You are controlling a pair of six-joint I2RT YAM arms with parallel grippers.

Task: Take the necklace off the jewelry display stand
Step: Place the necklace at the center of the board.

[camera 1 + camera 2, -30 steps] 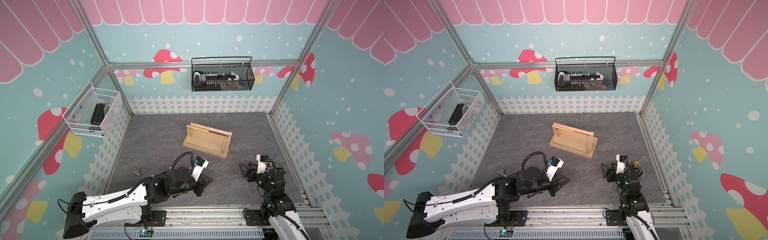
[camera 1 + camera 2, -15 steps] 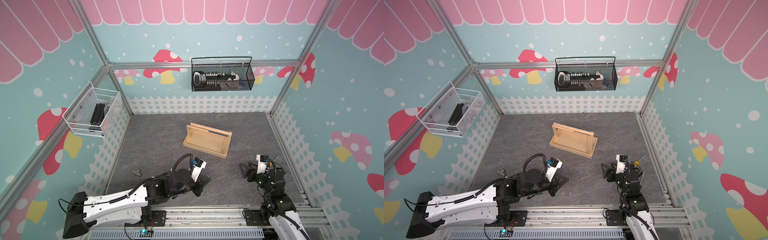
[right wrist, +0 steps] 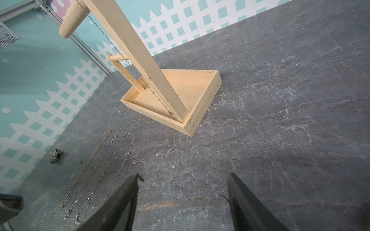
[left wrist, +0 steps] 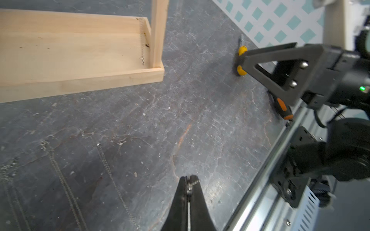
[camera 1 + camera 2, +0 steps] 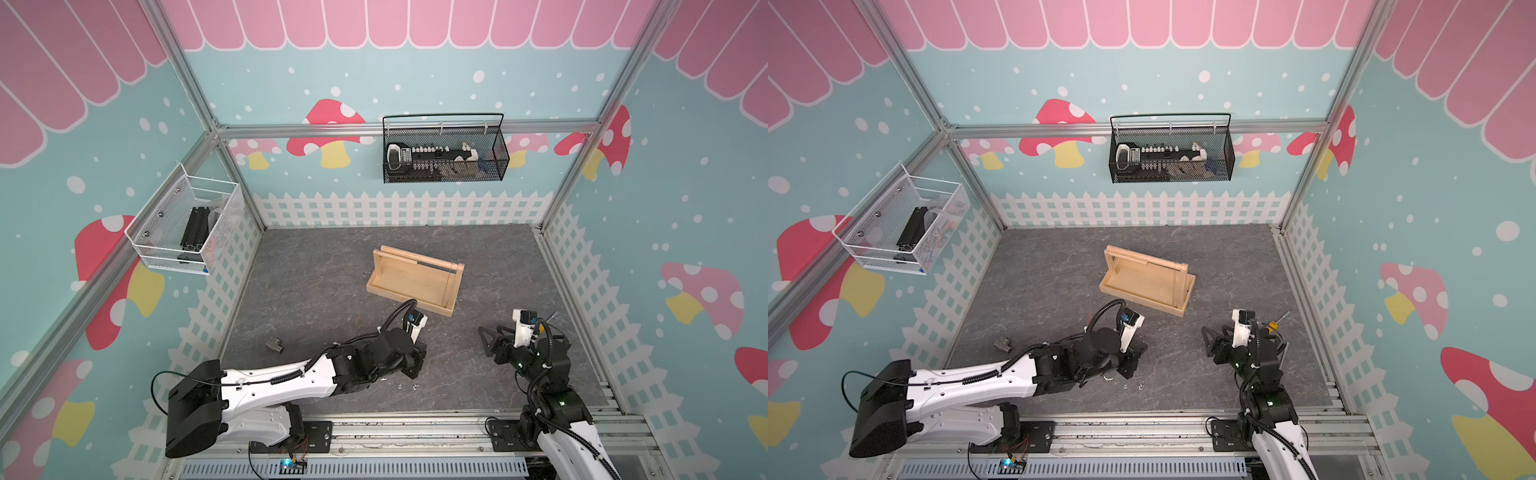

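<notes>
The pale wooden jewelry display stand [image 5: 415,278] [image 5: 1146,278] [image 3: 180,90] stands mid-floor. One thin necklace [image 3: 124,58] [image 4: 142,50] still hangs from its dowel down to the base, by an end board. My left gripper [image 5: 415,365] [image 5: 1129,368] [image 4: 189,178] is low over the floor in front of the stand, shut on another fine silver chain [image 4: 192,183] that shows at its tips. My right gripper [image 5: 490,338] [image 5: 1214,336] [image 3: 183,176] rests to the right of it, open and empty, pointing at the stand.
Several necklaces [image 3: 90,176] [image 4: 60,180] lie side by side on the grey floor left of my left gripper. A small metal fitting [image 5: 274,344] [image 3: 55,157] lies further left. A yellow-handled screwdriver [image 5: 1273,325] [image 4: 242,52] lies by my right arm. Wire baskets [image 5: 444,153] hang on the walls.
My left gripper has tipped down toward the floor near the front edge, still shut on the chain. The right arm and the stand have not moved.
</notes>
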